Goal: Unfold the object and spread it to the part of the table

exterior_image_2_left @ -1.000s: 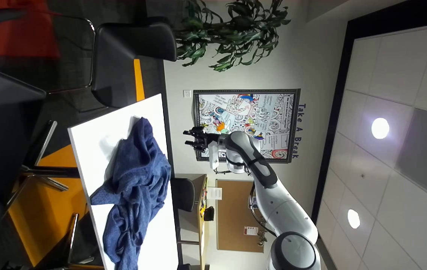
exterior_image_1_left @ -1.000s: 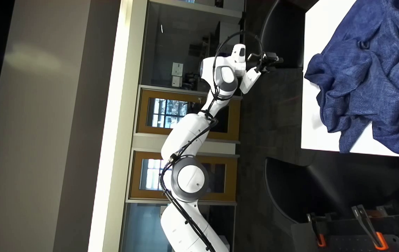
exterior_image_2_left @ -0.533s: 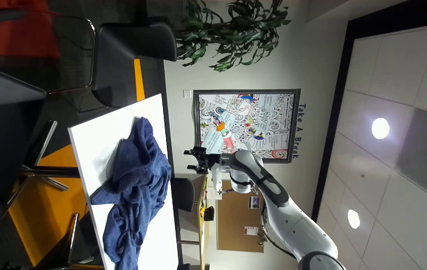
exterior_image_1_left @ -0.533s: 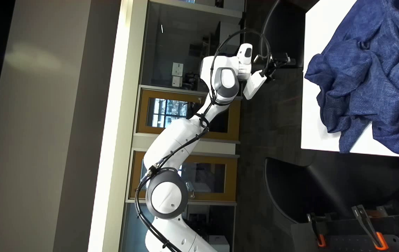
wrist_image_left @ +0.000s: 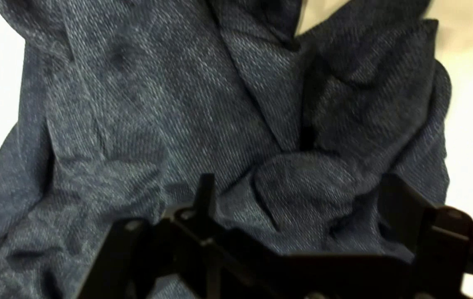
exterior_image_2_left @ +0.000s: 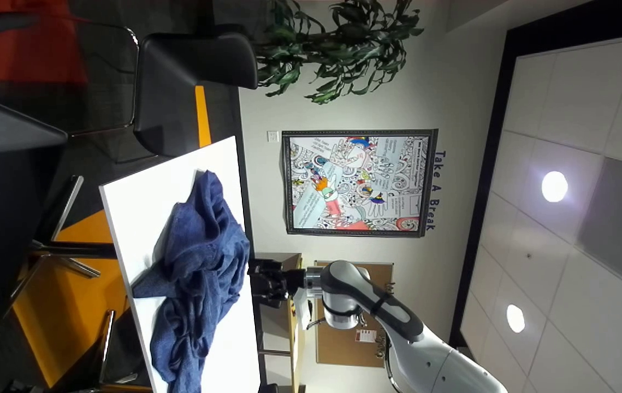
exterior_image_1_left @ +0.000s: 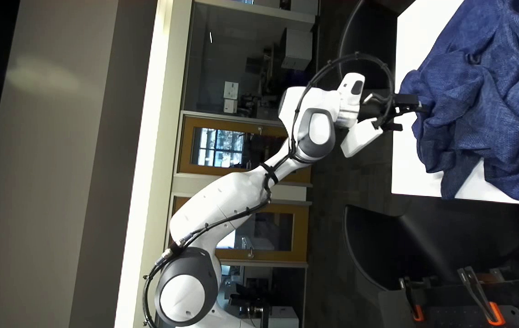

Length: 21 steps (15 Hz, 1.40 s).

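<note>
Over a white worktop (exterior_image_2_left: 237, 338), a robot arm (exterior_image_1_left: 236, 196) holds its jaws spread wide above a rumpled blue cloth (exterior_image_2_left: 201, 262).

From where I stand, the unfolding looks barely begun: the cloth lies in a long, creased heap, doubled over on itself, one pointed corner (exterior_image_2_left: 149, 286) reaching the worktop's edge and bare white showing on either side. Gripping a layer, drawing it out and laying it flat all appear to remain. Part of the heap lies below the jaws, and the wrist view shows a rounded fold (wrist_image_left: 302, 178) in the space between them; nothing appears gripped. Whether the jaws touch the cloth's upper surface, I cannot tell. That fold looks a likely first pinch, though stacked layers may come up together.
</note>
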Tool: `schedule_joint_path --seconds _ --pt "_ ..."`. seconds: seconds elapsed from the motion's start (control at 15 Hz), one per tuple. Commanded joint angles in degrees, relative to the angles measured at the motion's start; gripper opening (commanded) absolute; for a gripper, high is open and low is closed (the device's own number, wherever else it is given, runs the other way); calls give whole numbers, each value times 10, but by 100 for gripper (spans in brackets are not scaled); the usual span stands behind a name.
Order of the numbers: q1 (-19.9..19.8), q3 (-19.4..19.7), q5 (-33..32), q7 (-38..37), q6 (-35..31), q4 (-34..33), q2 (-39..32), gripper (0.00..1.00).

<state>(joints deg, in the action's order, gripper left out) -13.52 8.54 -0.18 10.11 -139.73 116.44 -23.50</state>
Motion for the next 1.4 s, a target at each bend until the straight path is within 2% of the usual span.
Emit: schedule_joint_path --seconds 0.0,0.13,0.2,0.33,0.47,0.73,1.13,1.2,1.27,1.33 --pt "-12 28 -33 6 -98 138 45 100" --pt "-11 55 -60 -16 -152 174 38 100" --pt "-15 37 -41 -2 -111 125 14 100" --pt "-17 51 -52 -5 -144 156 15 100" --pt "-18 52 -54 -5 -147 159 16 100" --pt "-2 63 -71 -27 -149 137 -12 100" --pt "-6 58 -65 -33 -184 91 -91 100" --pt "-1 63 -69 -42 -195 82 -106 75" --pt "1 66 -69 -47 -202 75 -118 74" --pt "2 68 -69 -49 -206 67 -130 66"
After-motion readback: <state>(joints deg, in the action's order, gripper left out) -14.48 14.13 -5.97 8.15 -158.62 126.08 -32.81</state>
